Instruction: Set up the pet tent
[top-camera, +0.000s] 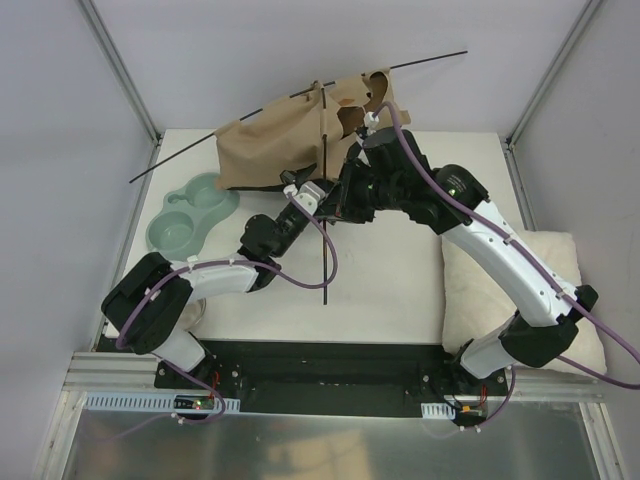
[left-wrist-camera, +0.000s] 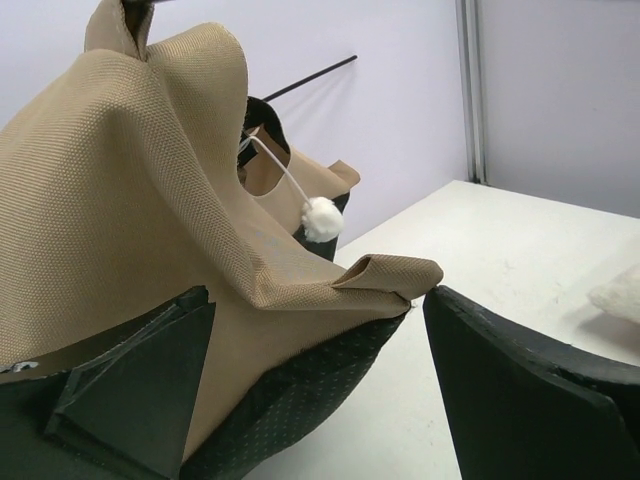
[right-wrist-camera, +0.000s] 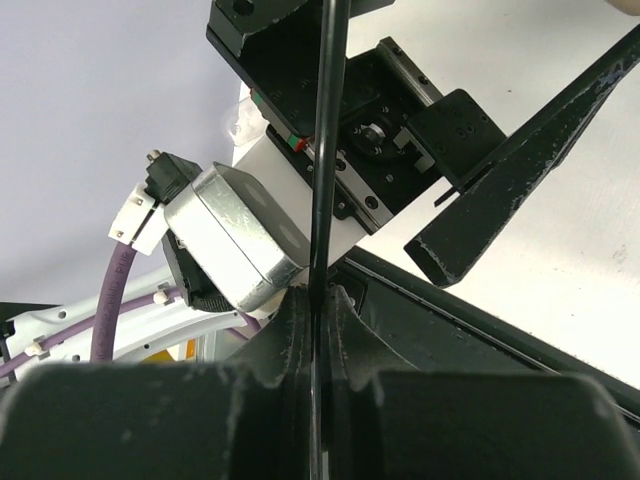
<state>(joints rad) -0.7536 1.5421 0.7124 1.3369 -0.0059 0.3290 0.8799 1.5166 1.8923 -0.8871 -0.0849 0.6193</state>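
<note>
Right gripper (right-wrist-camera: 318, 305), clamped on the pole (right-wrist-camera: 326, 140), should feed it straight through the tent (left-wrist-camera: 120, 200) (left gripper (left-wrist-camera: 312, 300) jaws apart beside it).

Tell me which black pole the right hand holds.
The pole reaching from the tent over the table, pinched by the right hand; the long slanted pole crossing the tent is not.

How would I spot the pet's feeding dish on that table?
On the white table, find the big tan tent at the far side. Just left of it, a little nearer the arms, lies the dish: the only pale green thing, with two round hollows.
</note>
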